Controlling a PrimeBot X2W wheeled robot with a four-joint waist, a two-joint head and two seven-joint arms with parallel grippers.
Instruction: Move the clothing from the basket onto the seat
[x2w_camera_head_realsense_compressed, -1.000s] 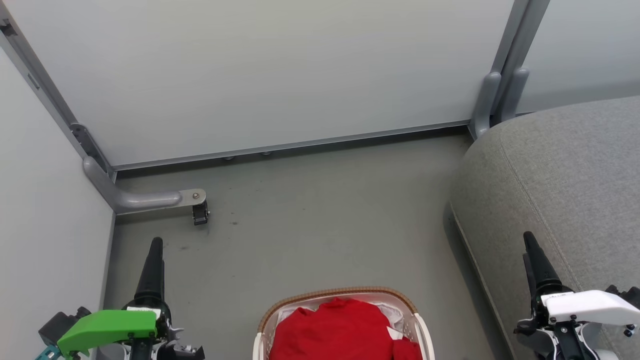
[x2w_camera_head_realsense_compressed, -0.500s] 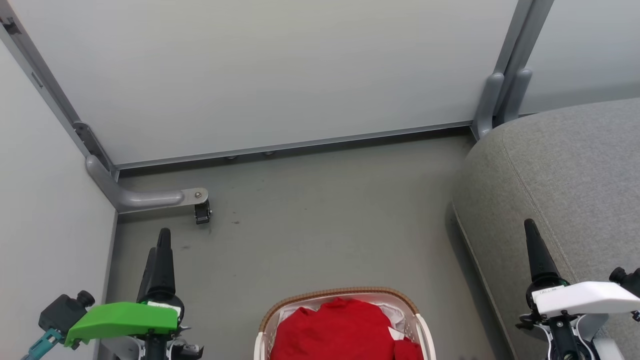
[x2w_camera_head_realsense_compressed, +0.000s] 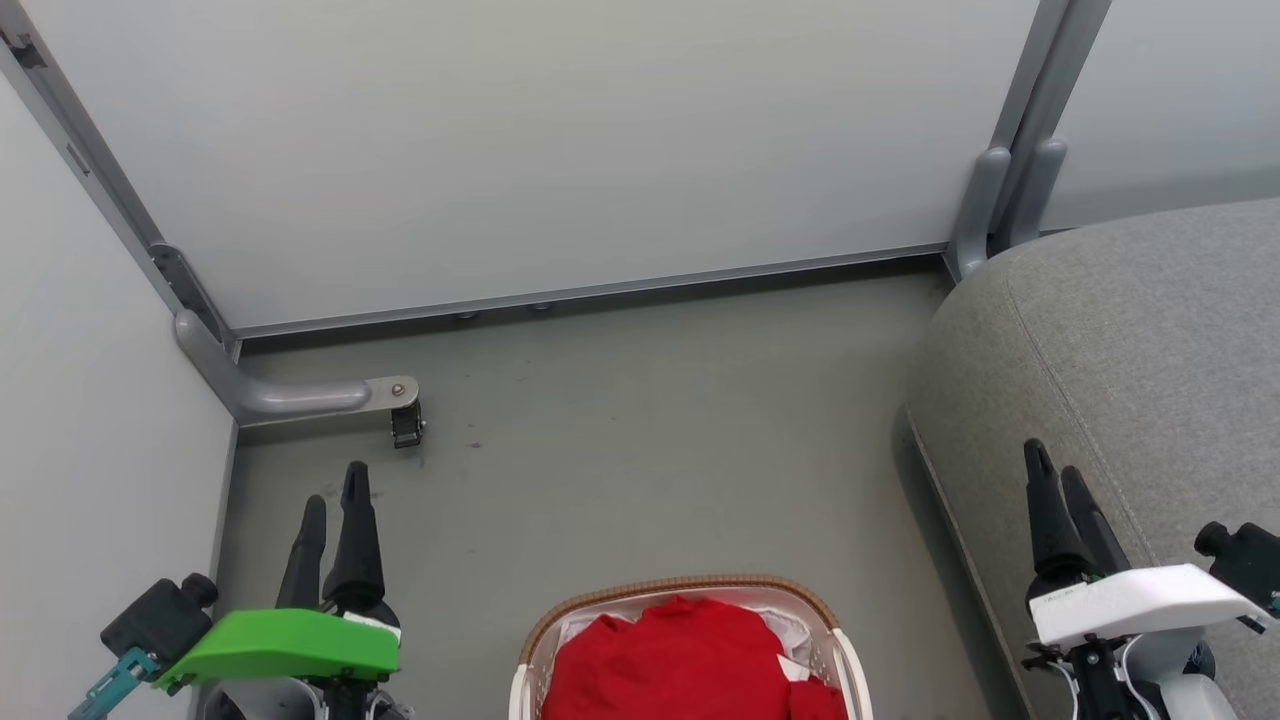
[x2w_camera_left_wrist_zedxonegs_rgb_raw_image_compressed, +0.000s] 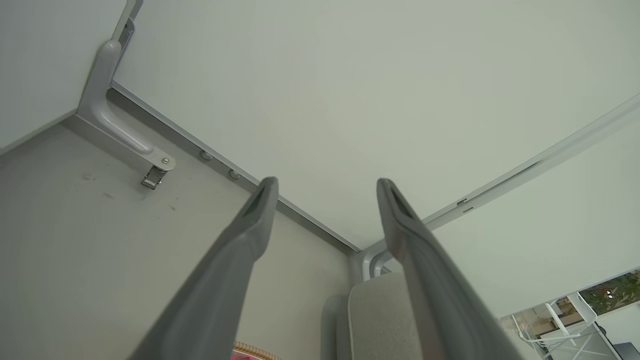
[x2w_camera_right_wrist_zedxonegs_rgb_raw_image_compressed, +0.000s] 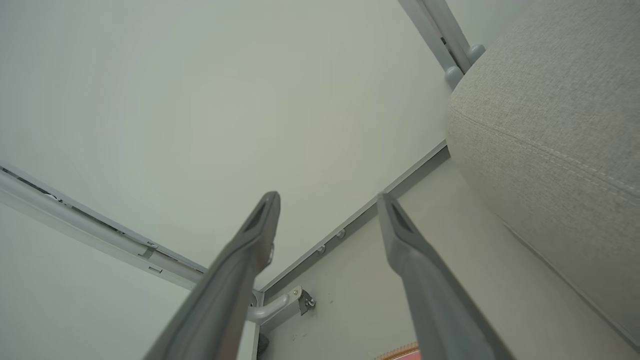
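Clothing lies in a bright red heap inside the basket, which stands on the floor low in the head view, between my two arms. White fabric shows at the heap's far right edge; I cannot tell whether it is trim or a separate piece. None of the red is on the seat, whose grey bulk stands to my right with a strip of floor between it and the basket. My left end effector has its fingers apart and holds nothing, out over the floor left of the basket. My right end effector is likewise parted and empty, in front of the seat's edge.

I judge the step in hand to be the reach into the basket. To do it well I should bend until the whole heap is in sight and come down from above with fingers wide, clear of the woven rim. I should pinch a raised fold near the middle, not a loose edge, so the garment lifts without dragging the basket.

Crumpled as it is, the heap points no clear way. Its near part is cut off at the picture's edge, so its long axis cannot be read. The basket's rounded end faces away from me, so I judge its long axis runs fore and aft.
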